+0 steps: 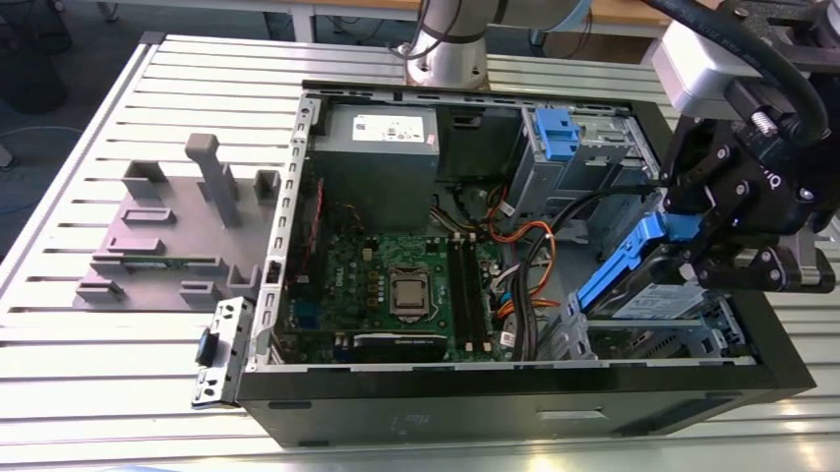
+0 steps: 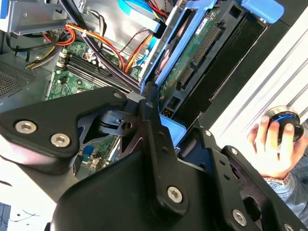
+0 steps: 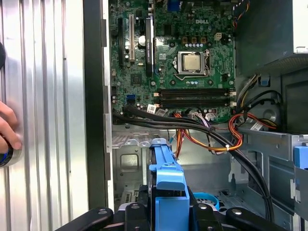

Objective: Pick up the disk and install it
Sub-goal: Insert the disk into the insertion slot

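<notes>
Disk [image 1: 628,280] in gripper [image 1: 715,258], cables [image 1: 525,258] beside, inside case [image 1: 525,393]

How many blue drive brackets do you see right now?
2. One frames the disk held tilted in the gripper over the case's drive bay; another sits in the far bay. Others may be hidden.

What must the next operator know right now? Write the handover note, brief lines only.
Pincer: shut on the disk, gripping it by its blue bracket, tilted, over the drive bay at the exterior view's right end of the open computer case.
Done: disk picked up and carried to the case.
Left: disk not yet seated in the bay.
Grey stand sits on the table, at the exterior view's left of the case.
A person's hand rests on a knob beside the case.
</notes>
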